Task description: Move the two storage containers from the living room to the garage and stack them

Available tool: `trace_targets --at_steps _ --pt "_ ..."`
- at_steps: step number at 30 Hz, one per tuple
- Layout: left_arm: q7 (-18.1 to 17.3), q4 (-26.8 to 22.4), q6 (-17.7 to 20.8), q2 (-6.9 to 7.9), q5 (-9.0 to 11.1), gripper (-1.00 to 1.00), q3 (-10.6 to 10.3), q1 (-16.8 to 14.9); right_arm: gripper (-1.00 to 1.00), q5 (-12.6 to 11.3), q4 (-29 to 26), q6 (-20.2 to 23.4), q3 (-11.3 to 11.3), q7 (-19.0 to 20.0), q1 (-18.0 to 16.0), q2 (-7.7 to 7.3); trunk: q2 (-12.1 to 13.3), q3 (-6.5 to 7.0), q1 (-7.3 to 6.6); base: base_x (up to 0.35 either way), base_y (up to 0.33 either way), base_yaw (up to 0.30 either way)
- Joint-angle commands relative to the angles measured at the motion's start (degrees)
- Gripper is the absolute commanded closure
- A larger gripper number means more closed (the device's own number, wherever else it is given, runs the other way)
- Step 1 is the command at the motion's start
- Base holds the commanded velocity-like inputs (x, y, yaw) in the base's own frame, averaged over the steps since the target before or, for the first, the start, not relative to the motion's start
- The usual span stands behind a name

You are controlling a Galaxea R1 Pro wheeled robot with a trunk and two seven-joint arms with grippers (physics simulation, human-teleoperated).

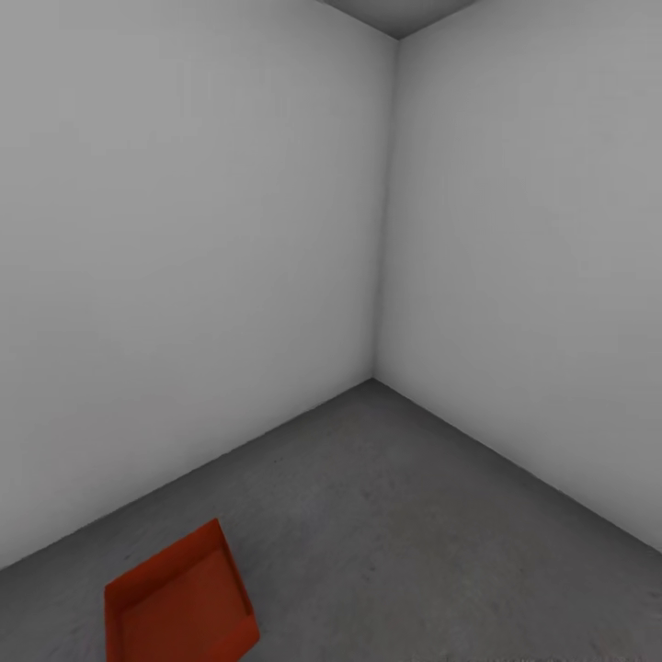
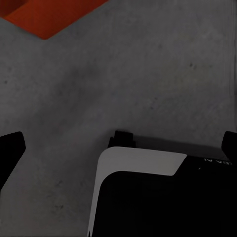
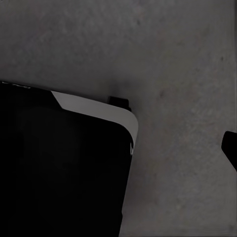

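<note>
One orange-red storage container (image 1: pixel 179 602) sits open side up on the dark grey concrete floor (image 1: pixel 414 515) of the garage, near the left wall, low in the head view. Its corner (image 2: pixel 47 15) also shows in the left wrist view. My left gripper (image 2: pixel 118 148) hangs open over bare concrete a short way from that corner, with one dark finger (image 2: pixel 10 148) at each side edge and nothing between them. My right gripper (image 3: pixel 118 148) looks open too: one finger (image 3: pixel 230 148) shows at the picture's edge, and it holds nothing. The second container is out of view.
Two plain white walls (image 1: pixel 184 276) meet in a corner (image 1: pixel 382 276) ahead, under a grey ceiling (image 1: pixel 400 14). My own black and white base (image 2: pixel 148 197) (image 3: pixel 59 163) stands below both grippers. Open concrete stretches from the container toward the corner.
</note>
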Motion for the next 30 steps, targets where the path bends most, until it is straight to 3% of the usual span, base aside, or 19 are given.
trace_targets --at_steps 1,30 --pt "0.11 0.0 -0.09 0.0 0.49 -1.0 -0.38 -0.02 -1.0 0.34 0.18 -0.28 0.19 -0.12 -0.09 0.01 -0.05 -0.02 0.0 0.0 0.0 -0.259" --pt "0.1 0.0 -0.09 0.0 0.48 -1.0 -0.38 -0.02 -1.0 0.34 0.18 -0.28 0.19 -0.12 -0.09 0.01 -0.05 1.36 0.0 0.0 0.0 -0.259"
